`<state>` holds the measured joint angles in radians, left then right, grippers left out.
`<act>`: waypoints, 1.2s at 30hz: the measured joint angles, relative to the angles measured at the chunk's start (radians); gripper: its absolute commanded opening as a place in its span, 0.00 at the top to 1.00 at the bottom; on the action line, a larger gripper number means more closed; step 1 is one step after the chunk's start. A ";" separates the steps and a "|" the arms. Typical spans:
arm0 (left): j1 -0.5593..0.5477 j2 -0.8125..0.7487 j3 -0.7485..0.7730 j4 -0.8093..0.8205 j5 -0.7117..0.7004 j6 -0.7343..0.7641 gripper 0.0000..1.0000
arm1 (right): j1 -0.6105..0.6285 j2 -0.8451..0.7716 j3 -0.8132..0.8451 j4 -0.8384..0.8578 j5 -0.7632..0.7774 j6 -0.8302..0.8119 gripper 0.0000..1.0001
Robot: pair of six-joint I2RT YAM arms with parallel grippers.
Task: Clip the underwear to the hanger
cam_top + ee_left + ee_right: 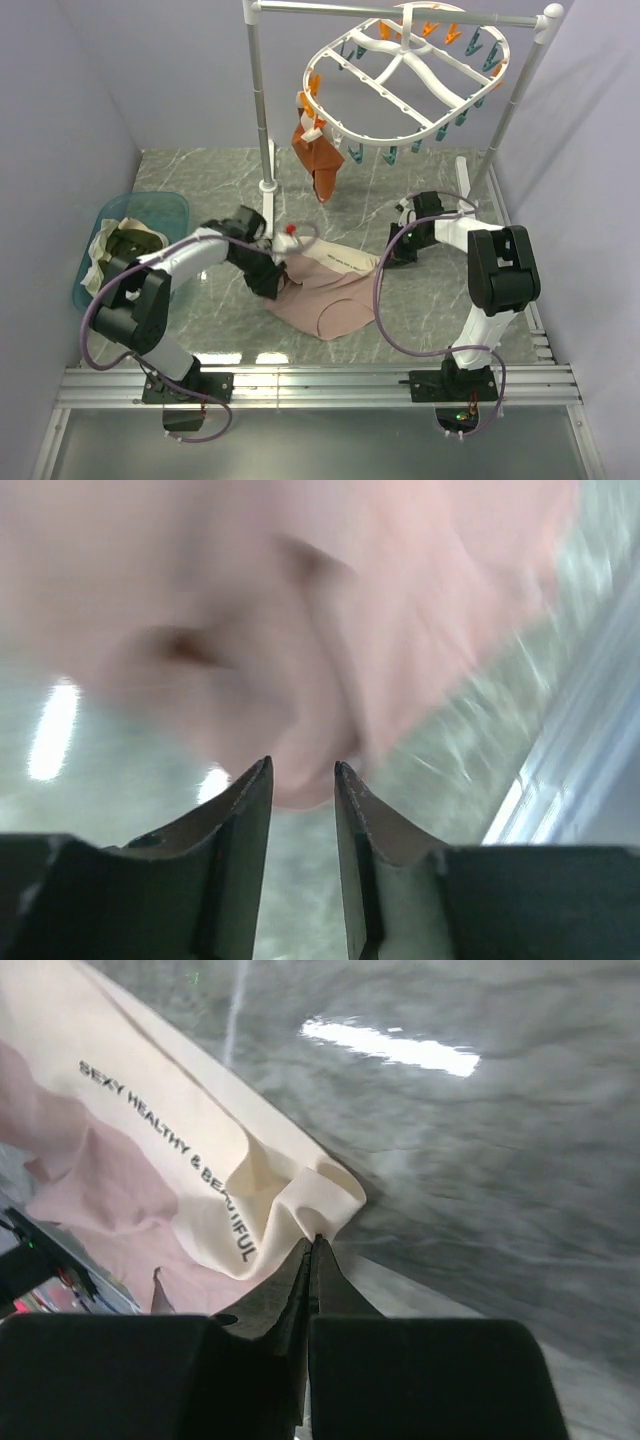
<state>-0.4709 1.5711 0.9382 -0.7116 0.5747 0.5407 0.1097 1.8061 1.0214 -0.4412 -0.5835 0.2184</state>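
underwear [335, 300] lying rumpled on table [450, 190], well below hanger [404, 62]. right gripper [312, 1242] squeezed together on waistband corner, prob anchoring it. left gripper [302, 765] jaws apart at opposite edge, nothing clamped, guessing it's lining up second grip for lift.

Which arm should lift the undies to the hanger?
Probably right: the right gripper is shut on the underwear at its waistband corner. The left gripper is open, holding nothing.
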 measured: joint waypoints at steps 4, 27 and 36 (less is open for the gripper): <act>0.109 0.001 0.114 0.089 -0.008 -0.149 0.60 | 0.036 0.005 0.015 -0.007 -0.009 -0.008 0.91; 0.082 0.452 0.471 0.291 -0.115 -0.494 0.80 | -0.024 0.008 0.037 -0.030 0.023 0.027 0.49; 0.098 0.206 0.243 0.440 -0.069 -0.473 1.00 | -0.029 0.009 0.037 -0.028 0.018 0.039 0.49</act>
<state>-0.3733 1.7767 1.1812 -0.2718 0.5056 0.0673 0.0811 1.8149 1.0580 -0.4690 -0.5655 0.2569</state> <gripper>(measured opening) 0.012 0.505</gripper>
